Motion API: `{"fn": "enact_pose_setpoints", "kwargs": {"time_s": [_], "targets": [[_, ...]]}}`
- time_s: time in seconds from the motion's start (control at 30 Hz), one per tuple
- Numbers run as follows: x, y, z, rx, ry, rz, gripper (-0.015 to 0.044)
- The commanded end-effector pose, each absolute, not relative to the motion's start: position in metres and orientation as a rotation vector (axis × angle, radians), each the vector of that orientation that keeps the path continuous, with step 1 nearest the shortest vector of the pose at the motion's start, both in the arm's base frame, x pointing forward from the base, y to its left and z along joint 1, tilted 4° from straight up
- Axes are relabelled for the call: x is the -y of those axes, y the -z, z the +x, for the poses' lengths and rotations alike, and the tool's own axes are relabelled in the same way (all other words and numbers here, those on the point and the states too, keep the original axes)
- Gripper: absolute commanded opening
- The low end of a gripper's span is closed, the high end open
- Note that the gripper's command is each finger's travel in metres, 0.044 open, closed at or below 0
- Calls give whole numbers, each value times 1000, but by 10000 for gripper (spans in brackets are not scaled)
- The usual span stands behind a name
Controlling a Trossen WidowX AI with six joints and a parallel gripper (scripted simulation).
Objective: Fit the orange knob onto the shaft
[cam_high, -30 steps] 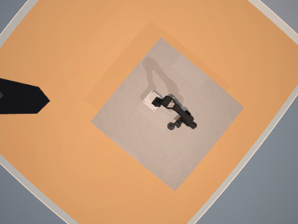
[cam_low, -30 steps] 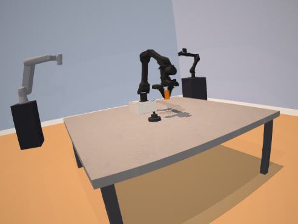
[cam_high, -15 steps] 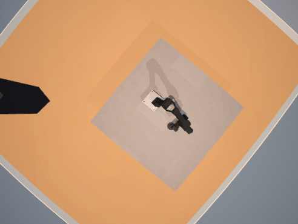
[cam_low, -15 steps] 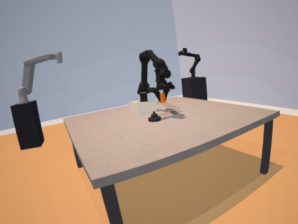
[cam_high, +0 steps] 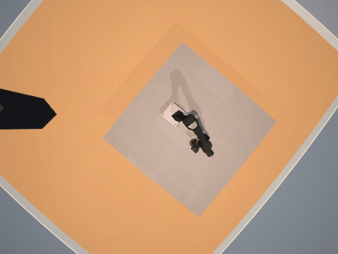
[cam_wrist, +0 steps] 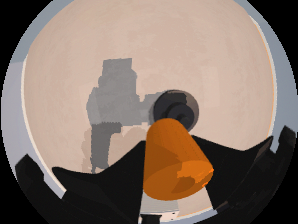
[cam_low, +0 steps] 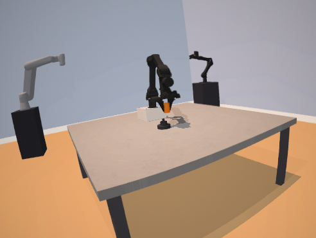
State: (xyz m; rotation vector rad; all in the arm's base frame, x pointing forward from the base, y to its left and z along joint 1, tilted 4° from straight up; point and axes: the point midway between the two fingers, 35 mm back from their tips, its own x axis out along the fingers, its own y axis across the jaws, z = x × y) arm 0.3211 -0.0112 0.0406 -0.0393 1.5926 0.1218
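The orange knob is upright between the fingers of my gripper, which is shut on it. The dark round pedestal stands on the table, with its dark shaft pointing up. The knob hangs above the shaft, a little to its right in the exterior view, with a visible gap between them. In the wrist view the knob's far end overlaps the near edge of the pedestal. The shaft's flat side and the knob's hole cannot be made out.
The arm's white base block is on the table behind the pedestal. A grey arm and another black arm stand on dark blocks away from the table. The arm's shadow falls on the table beside the pedestal.
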Motion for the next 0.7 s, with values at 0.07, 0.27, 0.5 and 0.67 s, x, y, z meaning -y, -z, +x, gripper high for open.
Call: {"fn": "enact_pose_setpoints", "kwargs": {"time_s": [0.07,0.27,0.5,0.67], "targets": [[31,-34,323,-1589,-118,-46,0],[41,-29,323,-1590,-118,-47,0],[41,-9,323,-1590,-118,-47,0],[40,-5,322,-1590,-116,-45,0]]}}
